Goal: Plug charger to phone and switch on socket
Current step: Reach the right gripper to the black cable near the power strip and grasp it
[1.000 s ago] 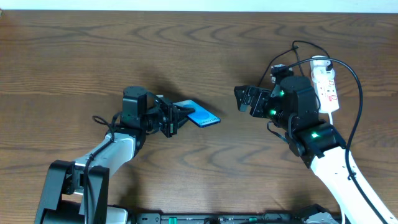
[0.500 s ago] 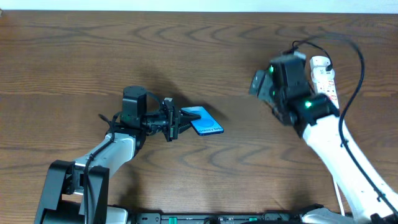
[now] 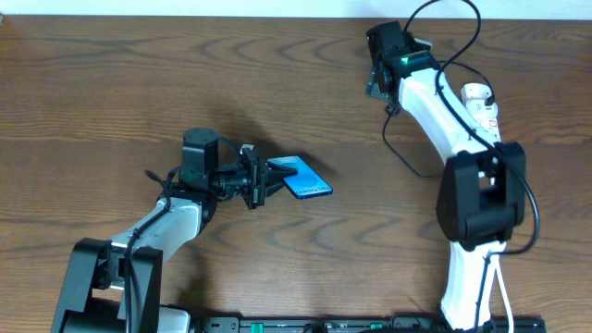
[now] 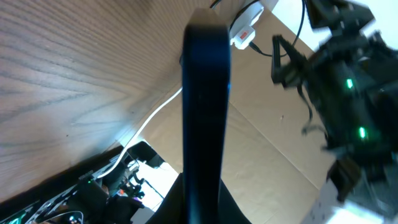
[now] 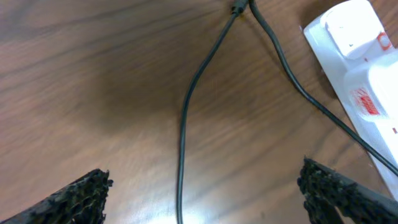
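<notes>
My left gripper (image 3: pixel 257 181) is shut on the phone (image 3: pixel 302 178), holding it well above the table with its blue screen facing up. In the left wrist view the phone (image 4: pixel 205 106) shows edge-on as a dark bar between the jaws. My right gripper (image 3: pixel 376 85) is at the far side of the table, open and empty. The charger (image 5: pixel 184 124), a thin black cable, runs along the wood between its wide-apart fingers (image 5: pixel 68 199). A small dark thickening sits on the cable at the top edge. The white socket (image 3: pixel 482 107) lies to the right, also seen in the right wrist view (image 5: pixel 357 68).
The right arm (image 3: pixel 472 185) arches across the right half of the table, with black cables looping over it near the far edge. A second black cable (image 5: pixel 292 81) crosses toward the socket.
The right arm has swung from the table's middle out to the far edge, above the cable. The left gripper has shifted the phone slightly to the right and stayed shut on it.
</notes>
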Action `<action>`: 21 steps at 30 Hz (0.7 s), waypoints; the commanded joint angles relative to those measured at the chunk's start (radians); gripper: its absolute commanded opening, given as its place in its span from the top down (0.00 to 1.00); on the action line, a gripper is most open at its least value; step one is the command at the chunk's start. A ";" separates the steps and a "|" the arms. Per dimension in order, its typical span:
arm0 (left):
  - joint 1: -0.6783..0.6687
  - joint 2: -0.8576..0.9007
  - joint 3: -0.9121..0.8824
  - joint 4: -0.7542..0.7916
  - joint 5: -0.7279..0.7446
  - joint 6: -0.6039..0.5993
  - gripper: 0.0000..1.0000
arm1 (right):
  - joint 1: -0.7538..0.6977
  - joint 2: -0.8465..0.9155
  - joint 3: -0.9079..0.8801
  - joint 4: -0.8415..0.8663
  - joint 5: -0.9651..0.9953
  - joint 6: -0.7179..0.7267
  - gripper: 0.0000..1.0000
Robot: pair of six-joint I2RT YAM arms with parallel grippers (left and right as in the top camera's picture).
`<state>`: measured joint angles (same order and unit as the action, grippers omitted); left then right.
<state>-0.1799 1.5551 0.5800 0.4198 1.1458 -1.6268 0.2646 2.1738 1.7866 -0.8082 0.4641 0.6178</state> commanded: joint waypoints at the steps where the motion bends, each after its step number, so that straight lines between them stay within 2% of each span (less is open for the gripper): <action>1: 0.000 -0.006 0.013 0.009 0.020 -0.006 0.92 | -0.031 0.092 0.041 0.049 0.095 0.080 0.08; 6: 0.000 -0.006 0.013 0.009 -0.010 -0.006 0.92 | -0.050 0.195 0.041 0.162 0.090 0.085 0.11; 9: 0.000 -0.006 0.013 0.009 -0.021 -0.007 0.92 | -0.055 0.245 0.041 0.232 0.063 0.084 0.16; 11: 0.000 -0.006 0.013 0.009 -0.032 -0.006 0.93 | -0.055 0.267 0.041 0.259 0.027 0.084 0.28; 12: 0.000 -0.006 0.013 0.009 -0.036 -0.007 0.92 | -0.055 0.280 0.041 0.278 -0.043 0.084 0.41; 16: 0.000 -0.006 0.013 0.009 -0.041 -0.006 0.92 | -0.054 0.285 0.041 0.296 -0.136 0.083 0.64; 18: 0.000 -0.006 0.013 0.009 -0.053 -0.006 0.92 | -0.053 0.283 0.041 0.294 -0.188 0.016 0.77; 19: 0.000 -0.006 0.013 0.009 -0.059 -0.006 0.92 | -0.053 0.278 0.043 0.285 -0.224 -0.039 0.88; 21: 0.000 -0.006 0.013 0.009 -0.060 -0.006 0.92 | -0.054 0.248 0.053 0.226 -0.304 -0.135 0.98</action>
<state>-0.1799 1.5551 0.5800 0.4202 1.0836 -1.6268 0.2150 2.4081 1.8473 -0.5159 0.3424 0.6228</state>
